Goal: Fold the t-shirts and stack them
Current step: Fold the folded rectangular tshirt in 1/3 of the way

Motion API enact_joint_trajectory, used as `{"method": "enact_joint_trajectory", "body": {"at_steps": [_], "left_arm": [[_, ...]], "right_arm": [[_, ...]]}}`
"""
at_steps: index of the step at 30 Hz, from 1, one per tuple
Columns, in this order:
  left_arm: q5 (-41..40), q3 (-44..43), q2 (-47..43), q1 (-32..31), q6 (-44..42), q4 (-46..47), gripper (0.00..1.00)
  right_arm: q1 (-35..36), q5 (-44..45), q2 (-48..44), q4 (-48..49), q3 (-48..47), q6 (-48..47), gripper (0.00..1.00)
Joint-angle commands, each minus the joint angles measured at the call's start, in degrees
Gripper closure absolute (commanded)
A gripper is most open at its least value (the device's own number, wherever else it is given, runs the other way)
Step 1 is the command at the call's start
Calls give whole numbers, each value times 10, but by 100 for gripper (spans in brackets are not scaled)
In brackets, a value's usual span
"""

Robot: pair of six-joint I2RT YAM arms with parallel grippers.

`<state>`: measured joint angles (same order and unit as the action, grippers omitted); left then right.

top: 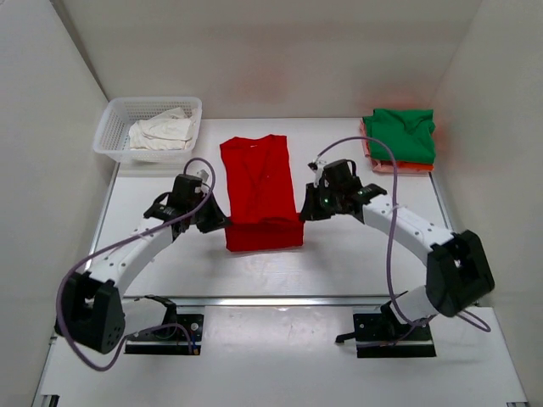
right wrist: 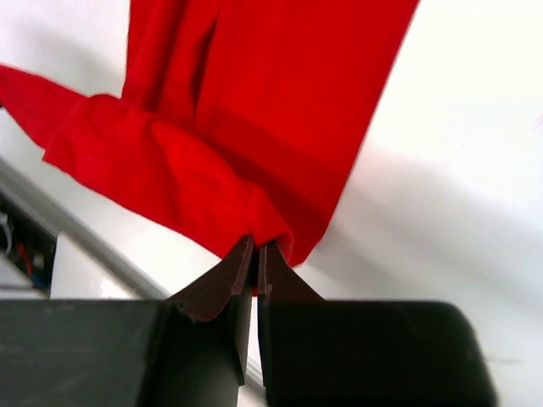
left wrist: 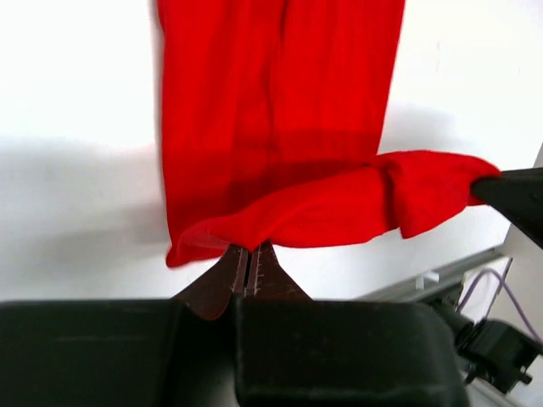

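A white table (top: 356, 263) seen from above, with two robot arms reaching in from its near edge. In the middle lies a red t-shirt (top: 259, 191), folded in on itself into a narrow strip. Its long axis runs straight away from the arms, from the near side of the table toward the back wall. The far end lies flat on the table. The near end is raised off the surface, and the far end carries the collar.

The left gripper (top: 222, 222) is clamped tight on the strip's near left corner. The right gripper (top: 304, 212) is clamped tight on the near right corner. In the left wrist view the left gripper's tips (left wrist: 252, 259) meet on the red hem. The cloth sags in a bunched roll across to the other arm. In the right wrist view the right gripper (right wrist: 257, 254) pinches a gathered fold of the same hem.

At the far right corner a folded green t-shirt (top: 400, 134) rests on a salmon-pink t-shirt (top: 399, 166). At the far left a white mesh basket (top: 110, 131) holds a crumpled off-white t-shirt (top: 161, 133).
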<state>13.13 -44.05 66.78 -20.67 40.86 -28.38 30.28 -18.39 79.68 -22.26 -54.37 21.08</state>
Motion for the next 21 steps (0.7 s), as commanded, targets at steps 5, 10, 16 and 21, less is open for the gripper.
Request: {"method": "enact_joint_trajectory", "body": {"at_steps": [5,10,16,21], "left_arm": [[25,-74,106,50,-46,74,100],[30,-118,202,74,-54,114,100],[31,-165,283,91,-47,157,100],[29,-197,342,106,-47,181,100]], "right_arm": [[-50,-35,148,12,-135,-79,100],[-69,-42,228,8,-219,-99,100],[-81,-49,322,-5,-316,-111,100],[-89,-45,388,-17,-387,-119,100]]}}
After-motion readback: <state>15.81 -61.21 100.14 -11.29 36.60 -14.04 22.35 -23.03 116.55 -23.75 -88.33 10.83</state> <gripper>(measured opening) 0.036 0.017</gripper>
